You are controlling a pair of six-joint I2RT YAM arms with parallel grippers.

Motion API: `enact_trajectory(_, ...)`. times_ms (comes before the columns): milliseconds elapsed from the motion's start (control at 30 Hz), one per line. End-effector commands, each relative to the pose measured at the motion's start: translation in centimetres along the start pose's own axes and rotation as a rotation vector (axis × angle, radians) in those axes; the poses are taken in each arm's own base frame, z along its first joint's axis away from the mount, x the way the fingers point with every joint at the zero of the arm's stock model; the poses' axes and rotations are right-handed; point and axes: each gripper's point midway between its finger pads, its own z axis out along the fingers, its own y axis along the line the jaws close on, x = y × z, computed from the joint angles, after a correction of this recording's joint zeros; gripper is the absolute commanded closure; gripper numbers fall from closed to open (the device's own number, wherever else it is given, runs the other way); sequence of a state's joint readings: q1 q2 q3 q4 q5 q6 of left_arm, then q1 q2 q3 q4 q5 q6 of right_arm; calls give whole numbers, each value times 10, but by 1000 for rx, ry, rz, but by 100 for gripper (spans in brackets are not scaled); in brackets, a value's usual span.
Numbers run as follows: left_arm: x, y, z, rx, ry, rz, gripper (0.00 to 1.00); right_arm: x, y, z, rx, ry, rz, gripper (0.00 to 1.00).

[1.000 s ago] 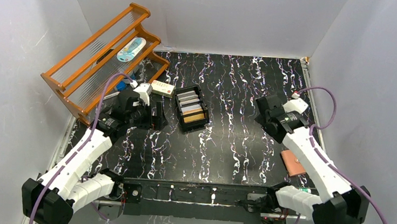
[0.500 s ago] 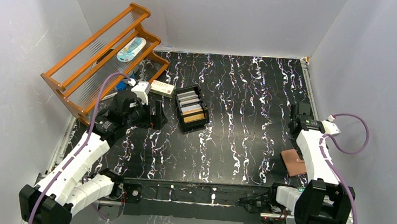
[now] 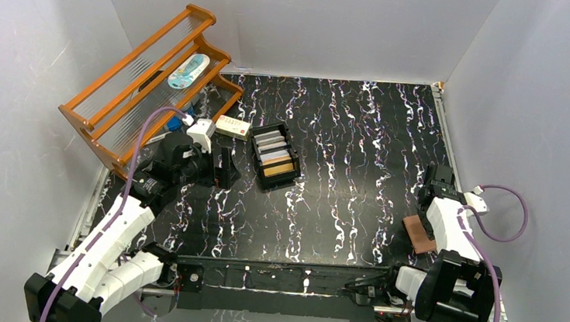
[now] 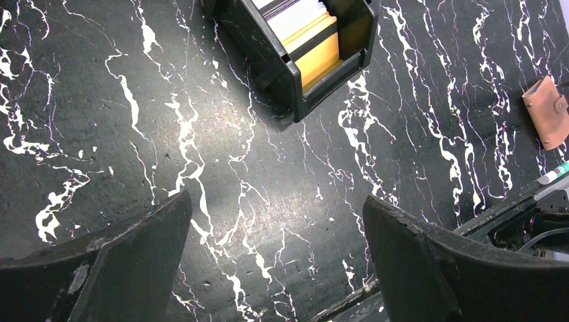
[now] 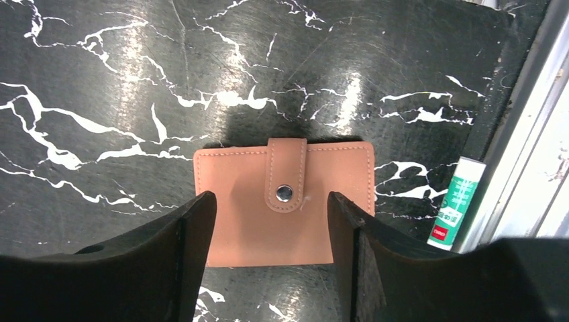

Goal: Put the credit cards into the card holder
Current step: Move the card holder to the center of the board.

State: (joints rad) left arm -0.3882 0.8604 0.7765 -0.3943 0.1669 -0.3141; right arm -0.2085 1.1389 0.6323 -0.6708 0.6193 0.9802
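Note:
The credit cards (image 3: 276,155), gold, white and grey, stand on edge in a black slotted tray (image 3: 288,178) at the table's middle left. The left wrist view shows the gold cards (image 4: 321,52) in that tray (image 4: 295,80). My left gripper (image 3: 223,167) (image 4: 276,200) hangs open and empty just left of the tray. The card holder (image 3: 417,232) (image 5: 231,181) (image 4: 547,111), salmon-brown leather with its snap tab fastened, lies flat near the right edge. My right gripper (image 3: 438,188) (image 5: 272,201) hovers over it, jaws open, its fingers (image 5: 194,235) over the wallet's near half without holding it.
An orange wooden rack (image 3: 149,79) stands at the back left with a blue-white item (image 3: 188,71) on it. A white-and-red small box (image 3: 233,126) lies beside the tray. A green tube (image 5: 456,201) lies by the right rail (image 5: 516,134). Grey walls close three sides.
My right arm has swung from the middle right back toward the near right edge and now hangs over the card holder, jaws slightly narrower. The left arm has barely moved.

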Motion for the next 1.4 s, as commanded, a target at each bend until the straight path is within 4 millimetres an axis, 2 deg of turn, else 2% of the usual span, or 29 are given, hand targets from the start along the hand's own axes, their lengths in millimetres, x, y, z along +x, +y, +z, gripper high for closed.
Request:
enact_trajectory(0,-3,1,0,3,-11,15,1,-9,6,4,-15,-35,35,32)
enact_trajectory(333,-3,2,-1,-5,-18,15,1,4,2,15,40,12,73,34)
enact_trajectory(433,-2,1,-1,1,-12,15,1,8,3,20,32,12,73,39)
enact_trajectory(500,-2,1,-1,3,-11,15,1,11,2,23,39,19,72,45)
enact_trajectory(600,-2,2,-2,-1,-14,17,1,11,4,23,31,21,69,59)
enact_trajectory(833,-5,5,-4,-21,-30,19,1,15,29,16,-136,51,4,100)
enact_trajectory(900,-5,8,-3,-40,-30,16,1,21,36,14,-182,84,-42,100)
enact_trajectory(1033,-4,8,-2,-38,-22,16,1,31,56,1,-268,124,-145,100)
enact_trajectory(1133,-3,7,-1,-35,-16,14,1,46,78,-21,-363,132,-241,100)
enact_trajectory(1233,-2,8,0,-36,-12,16,1,71,95,-48,-450,145,-338,100)
enact_trajectory(1367,-1,8,1,-35,-4,19,1,108,106,-78,-536,224,-416,100)
